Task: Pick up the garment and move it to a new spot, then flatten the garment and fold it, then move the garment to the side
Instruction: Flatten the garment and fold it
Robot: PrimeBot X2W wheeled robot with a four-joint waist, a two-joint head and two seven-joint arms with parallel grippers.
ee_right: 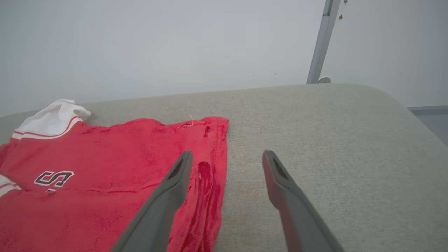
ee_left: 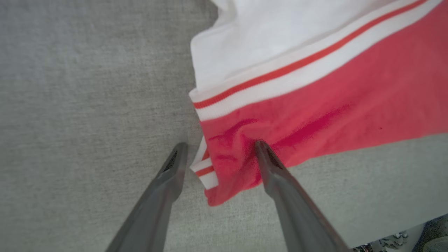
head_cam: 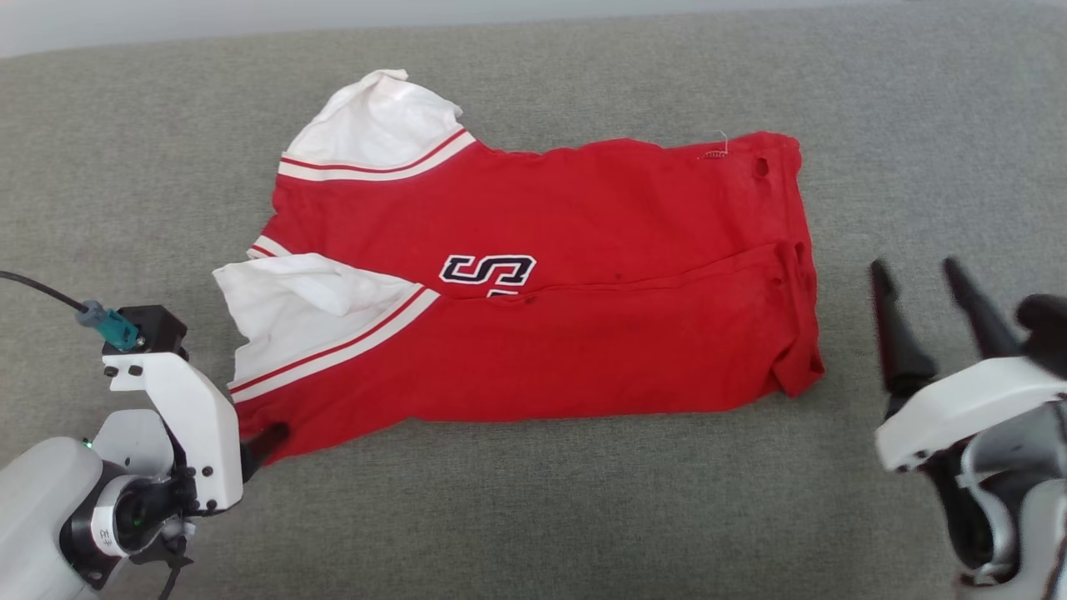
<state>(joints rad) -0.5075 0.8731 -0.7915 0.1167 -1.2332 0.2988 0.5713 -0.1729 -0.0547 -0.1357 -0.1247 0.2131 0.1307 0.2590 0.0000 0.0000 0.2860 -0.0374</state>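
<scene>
While lying folded lengthwise on grey cushion [head_cam: 533,517]: red garment [head_cam: 533,283], white striped sleeves. Left gripper [ee_left: 220,146] spread wide astride its corner; right gripper [head_cam: 917,268] spread beside hem, empty.

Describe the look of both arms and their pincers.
The left pincer has two long, dark, tapering fingers on a white angular housing, with a teal plug and black cable on top and a rounded pale-grey forearm. The right pincer matches: dark pointed fingers, white shell.

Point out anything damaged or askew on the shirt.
The red shirt is damaged at its hem end: a small hole in the fabric and a loose white thread beside it. The far white sleeve lies rumpled, not flat.
</scene>
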